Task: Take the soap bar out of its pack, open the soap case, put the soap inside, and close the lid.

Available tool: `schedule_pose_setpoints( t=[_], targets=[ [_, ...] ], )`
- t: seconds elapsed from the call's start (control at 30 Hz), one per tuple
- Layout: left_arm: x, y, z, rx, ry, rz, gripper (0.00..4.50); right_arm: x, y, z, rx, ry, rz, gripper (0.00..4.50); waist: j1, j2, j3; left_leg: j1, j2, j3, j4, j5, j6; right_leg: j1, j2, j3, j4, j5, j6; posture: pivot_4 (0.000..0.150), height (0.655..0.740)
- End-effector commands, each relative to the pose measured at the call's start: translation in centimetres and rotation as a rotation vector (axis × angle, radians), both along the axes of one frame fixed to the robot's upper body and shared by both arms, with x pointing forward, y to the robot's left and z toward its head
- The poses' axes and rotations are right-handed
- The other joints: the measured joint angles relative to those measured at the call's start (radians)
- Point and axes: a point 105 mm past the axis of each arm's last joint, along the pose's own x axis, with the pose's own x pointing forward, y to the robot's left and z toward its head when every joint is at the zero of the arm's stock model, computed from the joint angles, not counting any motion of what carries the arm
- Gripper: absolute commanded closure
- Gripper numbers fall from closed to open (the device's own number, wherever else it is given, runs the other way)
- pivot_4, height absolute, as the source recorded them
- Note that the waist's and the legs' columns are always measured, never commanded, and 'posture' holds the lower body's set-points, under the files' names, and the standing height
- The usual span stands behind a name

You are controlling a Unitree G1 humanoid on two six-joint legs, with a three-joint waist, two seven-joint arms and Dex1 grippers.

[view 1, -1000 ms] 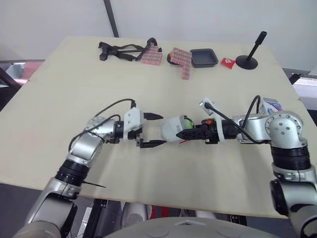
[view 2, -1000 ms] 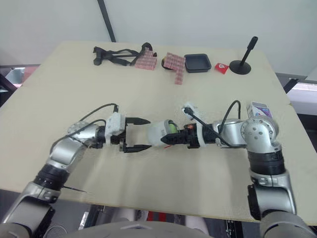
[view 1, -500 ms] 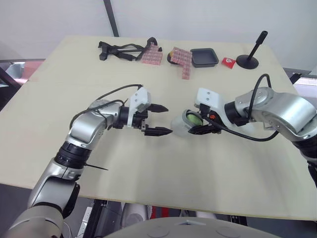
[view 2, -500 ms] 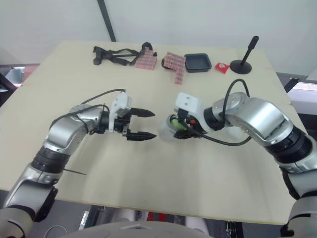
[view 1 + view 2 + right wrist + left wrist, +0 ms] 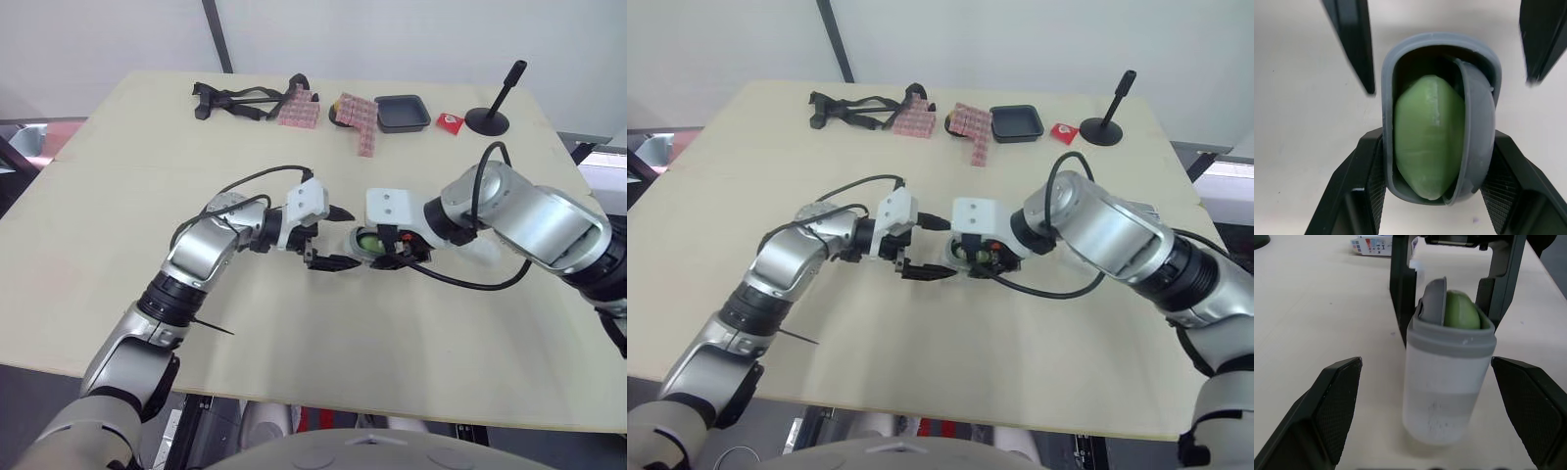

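Right gripper [image 5: 1436,164] clamps the case [image 5: 1444,382], soap [image 5: 1427,132] inside.
Case held near mid-table [image 5: 118,196], right fingers [image 5: 1369,171] pressed on its two sides. Green soap sits in the open mouth; grey lid [image 5: 1480,125] tilted ajar beside it. Left gripper [image 5: 1425,361] spread wide, one finger either side of the case, neither touching.

Soap [image 5: 1429,132]: pale green, plain. Soap case [image 5: 1445,382]: body milky translucent white, rim and lid mid grey. My left pincer [image 5: 341,238] and my right pincer [image 5: 1436,152]: fingers black, mounts white. Bench [image 5: 147,196]: pale cream, unpatterned. Tray [image 5: 403,113]: black. Small packet [image 5: 451,121]: red. Strap bundle [image 5: 235,100]: black. Patterned piece [image 5: 300,110] beside it: pink-red and white check; second patterned piece [image 5: 360,122]: same check. Stand [image 5: 490,119]: black. Soap pack [image 5: 1371,245]: white, blue and red print.
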Motion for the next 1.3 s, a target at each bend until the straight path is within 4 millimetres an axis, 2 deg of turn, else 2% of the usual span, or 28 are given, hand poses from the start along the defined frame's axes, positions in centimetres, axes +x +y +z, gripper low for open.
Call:
schedule_pose_setpoints(
  t=[0.03,0.47,1.3],
  targets=[
    [-0.32,-0.53,0.54,-0.016,-0.047,-0.025,0.01,0.21,0.48,1.16,0.006,-0.053,0.023,2.34,0.0,0.0,0.0,0.0,0.0,0.0,0.0,0.0,0.0,0.0,0.0,0.0,0.0,0.0,0.0,0.15,0.74],
    [-0.15,-1.14,0.17,-0.006,-0.094,-0.038,0.01,0.32,0.56,1.29,-0.002,-0.064,0.026,2.34,0.0,0.0,0.0,0.0,0.0,0.0,0.001,0.0,0.0,0.0,0.0,0.001,0.002,0.0,0.0,0.15,0.74],
    [-0.14,-0.8,0.63,-0.026,-0.107,-0.04,0.01,0.32,0.01,0.7,-0.022,-0.057,0.027,2.34,0.0,0.0,0.0,0.001,0.0,0.0,0.002,0.0,0.0,0.0,-0.001,0.001,0.003,0.0,0.0,0.15,0.74]
  ],
)
